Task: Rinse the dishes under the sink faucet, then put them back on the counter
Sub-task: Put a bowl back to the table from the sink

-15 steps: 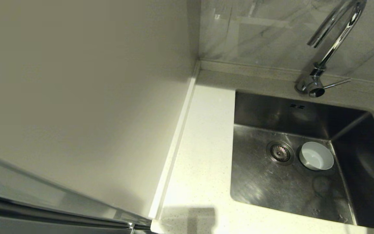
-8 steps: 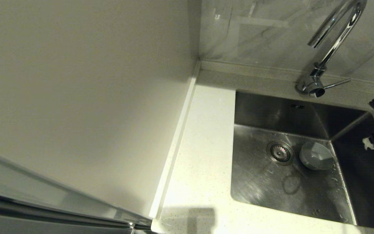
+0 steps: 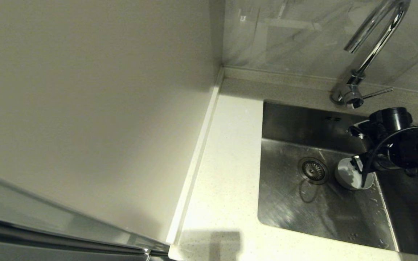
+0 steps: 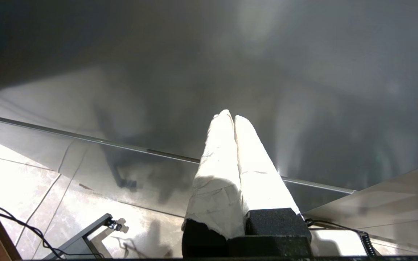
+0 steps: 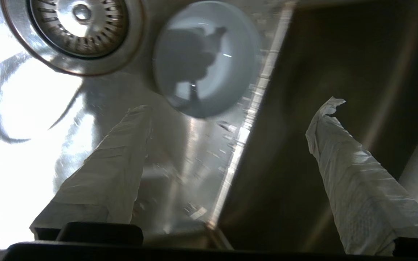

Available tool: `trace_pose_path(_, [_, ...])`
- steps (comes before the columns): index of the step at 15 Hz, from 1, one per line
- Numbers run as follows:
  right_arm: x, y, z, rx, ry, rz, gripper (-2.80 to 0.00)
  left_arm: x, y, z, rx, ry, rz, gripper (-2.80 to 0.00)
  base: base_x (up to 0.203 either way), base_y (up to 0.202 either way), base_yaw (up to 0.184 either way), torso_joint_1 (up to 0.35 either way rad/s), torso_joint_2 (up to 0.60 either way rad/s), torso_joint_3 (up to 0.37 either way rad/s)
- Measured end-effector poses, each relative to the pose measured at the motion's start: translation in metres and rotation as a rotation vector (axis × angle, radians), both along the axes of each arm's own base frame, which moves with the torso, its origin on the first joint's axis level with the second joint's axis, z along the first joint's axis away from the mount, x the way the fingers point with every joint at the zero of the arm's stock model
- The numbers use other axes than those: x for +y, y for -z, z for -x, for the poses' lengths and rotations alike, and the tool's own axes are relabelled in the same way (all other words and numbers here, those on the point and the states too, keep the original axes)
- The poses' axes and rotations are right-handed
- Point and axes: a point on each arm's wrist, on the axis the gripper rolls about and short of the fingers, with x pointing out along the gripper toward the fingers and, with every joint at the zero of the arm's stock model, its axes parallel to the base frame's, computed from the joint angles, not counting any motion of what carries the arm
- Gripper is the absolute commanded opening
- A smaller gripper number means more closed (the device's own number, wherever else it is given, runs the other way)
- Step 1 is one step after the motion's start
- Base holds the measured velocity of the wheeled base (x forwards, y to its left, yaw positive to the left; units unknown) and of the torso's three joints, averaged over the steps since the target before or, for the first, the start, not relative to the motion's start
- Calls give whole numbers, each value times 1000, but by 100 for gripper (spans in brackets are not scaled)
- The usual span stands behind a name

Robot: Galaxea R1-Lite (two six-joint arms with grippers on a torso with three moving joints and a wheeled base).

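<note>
over the sink [image 3: 292,123] — right pincer [image 5: 238,105] spread wide above bowl [image 5: 205,58].

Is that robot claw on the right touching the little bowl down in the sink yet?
Apart. In the right wrist view the right gripper is open, and the bowl lies beyond both fingertips with bare sink floor between.

pale blue-grey bowl [image 3: 347,177]; brushed silver steel sink [image 3: 296,206] with darker metal drain strainer [image 3: 312,169]; shiny chrome faucet [image 3: 372,47]; off-white counter [image 3: 227,174] with fine dark speckles; plain cream wall panel [image 3: 85,101]; black right arm [image 3: 401,145]; white-wrapped fingers [image 5: 354,181] on right gripper [image 5: 230,134]
</note>
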Motion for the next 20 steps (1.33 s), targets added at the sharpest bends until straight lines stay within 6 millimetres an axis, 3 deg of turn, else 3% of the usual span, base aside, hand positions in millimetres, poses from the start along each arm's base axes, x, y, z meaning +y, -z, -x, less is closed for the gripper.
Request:
trace_pose_path(5, [-1,43,-39,63,13,-23,0,0,0,0,0,1,0,-280,0,0,0,0,0,0])
trace_pose_path(10, [-4,68,-68,57,46,-44,0,0,0,0,0,1,0,-280,0,0,0,0,0,0])
trace_pose_path(16, [-18,94,-88,61,99,-65,0,0,0,0,0,1,0,-280,0,0,0,0,0,0])
trace_pose_path(17, [-21,99,-90,66,107,-66,-280,0,0,0,0,1,0,-280,0,0,0,0,0,0])
trace_pose_path(20, [-26,105,-91,80,116,-68,-280,0,0,0,0,1,0,-280,0,0,0,0,0,0])
